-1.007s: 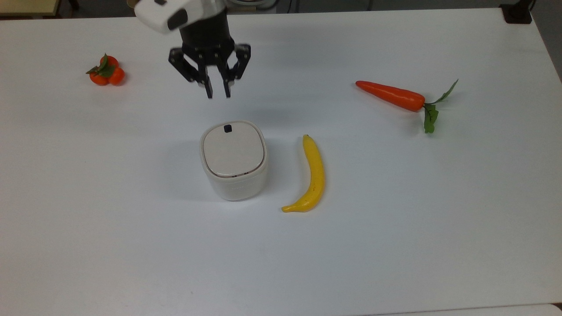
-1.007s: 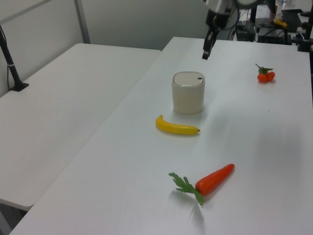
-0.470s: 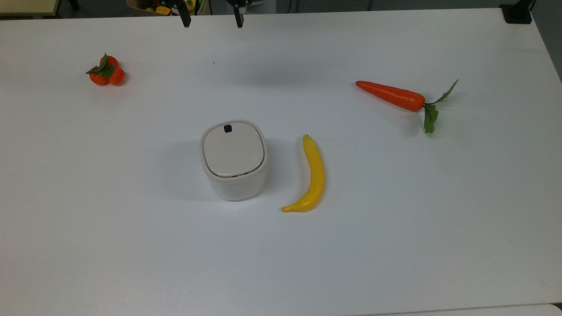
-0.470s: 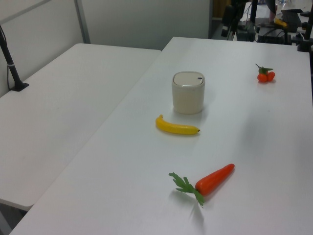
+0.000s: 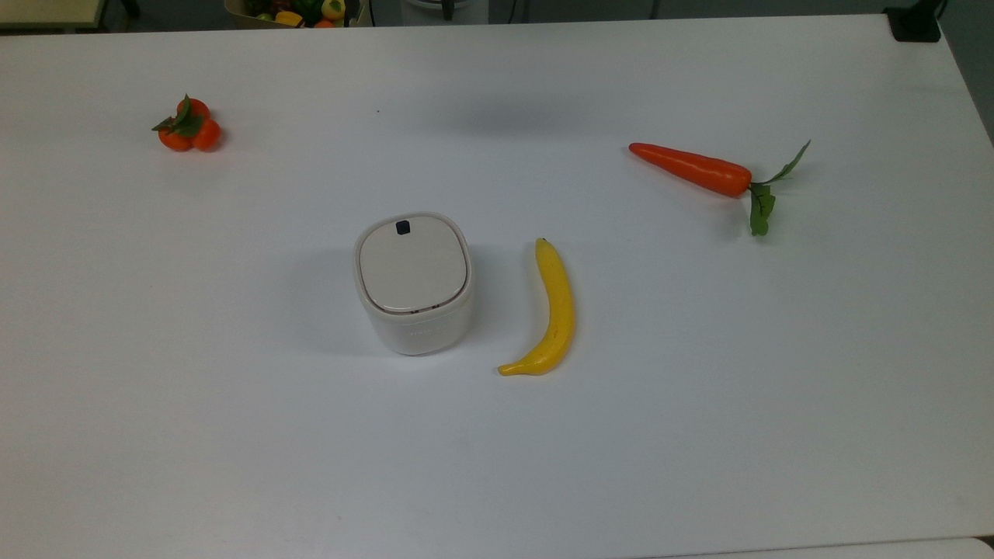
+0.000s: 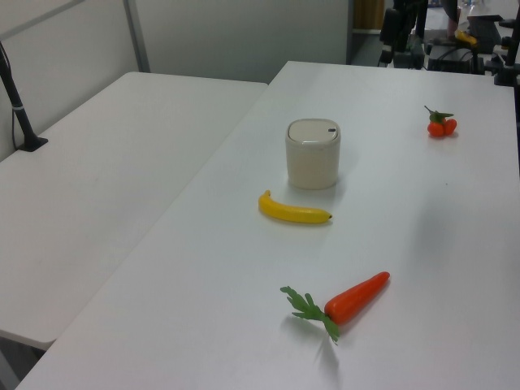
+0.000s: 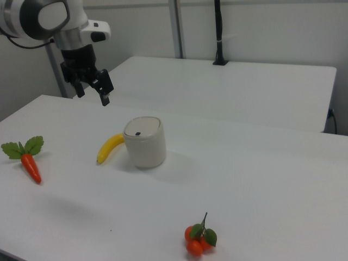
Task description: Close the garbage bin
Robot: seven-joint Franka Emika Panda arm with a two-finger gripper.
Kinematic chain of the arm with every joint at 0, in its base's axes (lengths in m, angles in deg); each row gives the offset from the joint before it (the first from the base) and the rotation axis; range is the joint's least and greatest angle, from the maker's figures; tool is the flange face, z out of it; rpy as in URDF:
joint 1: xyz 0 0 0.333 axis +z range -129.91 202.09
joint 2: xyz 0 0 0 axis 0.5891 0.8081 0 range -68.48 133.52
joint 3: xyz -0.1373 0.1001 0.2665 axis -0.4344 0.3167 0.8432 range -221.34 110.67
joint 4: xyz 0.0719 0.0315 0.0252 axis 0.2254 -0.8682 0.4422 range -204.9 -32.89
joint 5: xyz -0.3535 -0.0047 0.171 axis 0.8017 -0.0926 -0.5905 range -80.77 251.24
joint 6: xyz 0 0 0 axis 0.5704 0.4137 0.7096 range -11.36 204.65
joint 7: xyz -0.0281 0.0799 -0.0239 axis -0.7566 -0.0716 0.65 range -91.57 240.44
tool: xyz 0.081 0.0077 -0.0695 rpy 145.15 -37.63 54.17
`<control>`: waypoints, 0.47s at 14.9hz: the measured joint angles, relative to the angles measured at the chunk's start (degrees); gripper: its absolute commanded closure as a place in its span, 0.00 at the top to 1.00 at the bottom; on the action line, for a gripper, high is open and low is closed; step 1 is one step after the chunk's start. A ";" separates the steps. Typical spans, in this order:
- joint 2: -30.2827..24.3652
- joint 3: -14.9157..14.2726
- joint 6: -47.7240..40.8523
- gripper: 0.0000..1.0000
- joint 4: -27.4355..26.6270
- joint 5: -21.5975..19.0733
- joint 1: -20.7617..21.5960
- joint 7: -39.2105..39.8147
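Right view. White table (image 7: pixel 272 179) bearing, besides a white canister, three items, each located from the pincer (image 7: pixel 94 98). Banana (image 7: pixel 109 148): yellow, lying flat, below the pincer and slightly toward the right view's right; nearest of the three. Carrot (image 7: pixel 31 167): orange with green leaves, lying flat, below the pincer toward the right view's left. Cluster of small oranges (image 7: pixel 198 241) with green leaves: far below and toward the right view's right, well apart from the pincer. Second white table (image 7: pixel 244 87): behind, on the right view's right of the pincer, with a black post (image 7: pixel 218 32) at its far edge.
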 measured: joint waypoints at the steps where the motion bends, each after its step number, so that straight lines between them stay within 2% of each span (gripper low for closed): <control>1: 0.04 0.75 0.00 1.00 -0.12 0.70 0.00 1.49; 4: 0.10 2.11 0.00 1.00 -0.33 1.62 -0.03 5.80; 7: 0.14 3.29 0.00 1.00 -0.41 2.66 -0.03 5.82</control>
